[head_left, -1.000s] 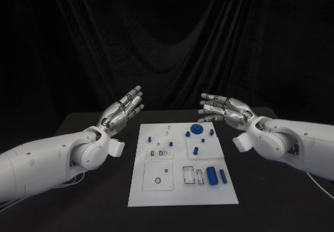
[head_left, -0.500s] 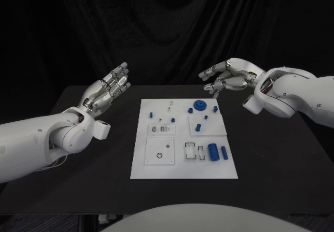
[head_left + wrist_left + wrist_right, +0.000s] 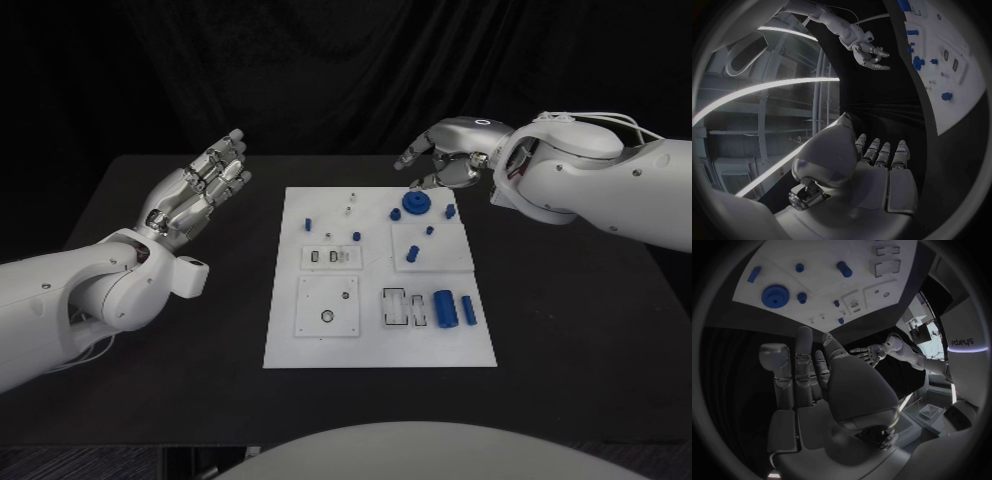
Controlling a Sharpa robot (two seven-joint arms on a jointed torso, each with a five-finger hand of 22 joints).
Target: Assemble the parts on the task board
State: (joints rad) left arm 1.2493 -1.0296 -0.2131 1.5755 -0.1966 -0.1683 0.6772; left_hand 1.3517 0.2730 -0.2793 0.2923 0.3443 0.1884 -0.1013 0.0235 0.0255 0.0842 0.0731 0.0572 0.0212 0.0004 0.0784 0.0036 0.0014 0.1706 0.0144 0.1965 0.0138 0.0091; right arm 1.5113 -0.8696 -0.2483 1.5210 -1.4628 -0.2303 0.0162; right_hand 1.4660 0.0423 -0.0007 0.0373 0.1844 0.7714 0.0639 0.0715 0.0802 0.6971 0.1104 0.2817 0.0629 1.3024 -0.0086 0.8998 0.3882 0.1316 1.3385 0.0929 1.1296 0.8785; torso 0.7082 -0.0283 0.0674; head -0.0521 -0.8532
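The white task board (image 3: pixel 368 345) lies in the middle of the table. On its far right part sits a blue gear-shaped part (image 3: pixel 415 203) with several small blue pegs (image 3: pixel 413 254) around it. Two blue cylinders (image 3: pixel 446 308) lie side by side at the near right. My right hand (image 3: pixel 444 155) hovers over the board's far edge just above the gear, fingers loosely curled downward and holding nothing. My left hand (image 3: pixel 199 190) is raised beside the board's far left corner, fingers straight and together, empty. The right wrist view shows the gear (image 3: pixel 774 295) beyond my right hand (image 3: pixel 817 375).
The black table (image 3: pixel 577 330) has bare strips on both sides of the board. A dark curtain hangs behind the table's far edge. The left wrist view shows my left hand (image 3: pixel 873 165), the right hand (image 3: pixel 870 52) and the board (image 3: pixel 954 100) past it.
The camera has tilted down, shifting the whole picture. My right hand has turned over, its fingers now curl down above the board's far edge. The left hand keeps its flat raised pose.
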